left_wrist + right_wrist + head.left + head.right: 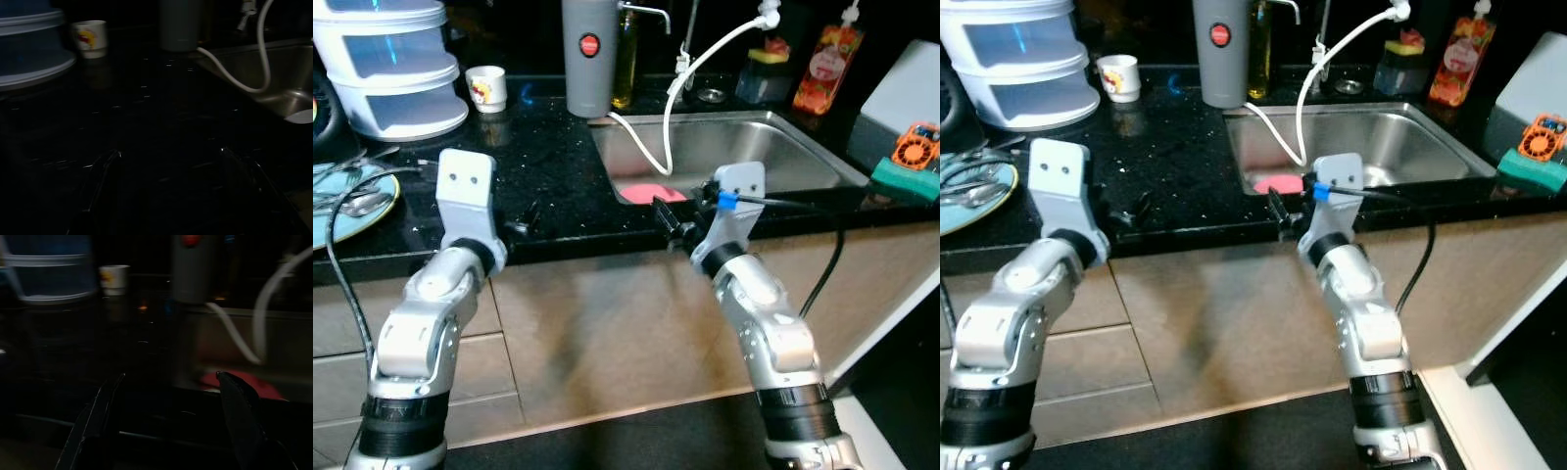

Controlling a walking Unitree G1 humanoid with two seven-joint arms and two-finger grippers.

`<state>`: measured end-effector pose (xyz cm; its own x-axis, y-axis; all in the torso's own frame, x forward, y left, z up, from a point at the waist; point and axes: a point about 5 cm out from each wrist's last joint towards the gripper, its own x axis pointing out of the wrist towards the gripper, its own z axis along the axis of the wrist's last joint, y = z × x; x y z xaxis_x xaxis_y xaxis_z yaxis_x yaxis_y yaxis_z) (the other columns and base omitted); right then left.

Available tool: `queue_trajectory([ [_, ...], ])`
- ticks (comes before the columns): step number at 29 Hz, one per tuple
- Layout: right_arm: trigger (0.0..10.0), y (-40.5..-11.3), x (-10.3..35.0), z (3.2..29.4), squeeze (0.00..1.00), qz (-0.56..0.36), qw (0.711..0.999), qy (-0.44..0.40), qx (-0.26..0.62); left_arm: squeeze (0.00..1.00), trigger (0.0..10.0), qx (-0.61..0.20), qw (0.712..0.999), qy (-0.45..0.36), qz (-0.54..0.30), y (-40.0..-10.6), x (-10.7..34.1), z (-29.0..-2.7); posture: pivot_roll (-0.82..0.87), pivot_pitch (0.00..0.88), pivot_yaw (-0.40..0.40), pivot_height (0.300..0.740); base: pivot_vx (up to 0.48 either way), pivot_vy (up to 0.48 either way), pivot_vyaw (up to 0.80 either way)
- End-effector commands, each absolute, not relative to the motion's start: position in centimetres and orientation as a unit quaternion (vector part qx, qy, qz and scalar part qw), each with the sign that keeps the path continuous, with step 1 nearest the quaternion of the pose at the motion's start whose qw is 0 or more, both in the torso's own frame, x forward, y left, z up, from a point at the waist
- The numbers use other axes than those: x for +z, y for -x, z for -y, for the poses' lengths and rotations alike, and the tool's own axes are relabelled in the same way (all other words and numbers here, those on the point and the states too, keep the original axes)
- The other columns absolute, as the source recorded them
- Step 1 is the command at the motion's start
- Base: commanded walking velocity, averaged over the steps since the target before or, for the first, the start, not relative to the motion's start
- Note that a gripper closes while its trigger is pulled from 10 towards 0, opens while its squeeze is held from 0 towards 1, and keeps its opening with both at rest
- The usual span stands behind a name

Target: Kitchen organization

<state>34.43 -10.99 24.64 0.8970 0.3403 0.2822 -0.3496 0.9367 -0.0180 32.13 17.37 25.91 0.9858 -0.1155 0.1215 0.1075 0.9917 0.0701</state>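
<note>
Grippers, our left gripper [522, 227] and right gripper [668, 219], both hang spread wide and empty at the counter [548, 186] edge, probably lining up for the sink [773, 147].

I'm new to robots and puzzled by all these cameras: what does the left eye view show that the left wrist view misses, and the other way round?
Left eye view: both silver arms, the light blue plate of cutlery, the orange-and-green sponge, the pink object in the steel sink.
Left wrist view: the left hand from behind, open over the dark counter.
Both: the small white printed cup, the grey cylinder, the white hose.
</note>
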Motion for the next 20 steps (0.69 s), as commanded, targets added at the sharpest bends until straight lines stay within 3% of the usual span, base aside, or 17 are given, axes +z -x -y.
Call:
queue_trajectory([
  [1,10.0,-34.40,24.29,11.16,0.00,0.135,0.975,-0.016,0.174,0.00,10.0,-0.057,0.996,-0.034,0.058,-32.17,25.89,-17.49,-0.01,0.078,0.000,0.740,0.000,0.368,0.00],
  [20,10.0,-34.27,24.13,11.00,0.00,0.135,0.975,-0.019,0.175,0.00,10.0,-0.060,0.996,-0.040,0.057,-32.15,26.04,-17.45,-0.01,0.070,0.005,0.740,0.000,0.369,0.00],
])
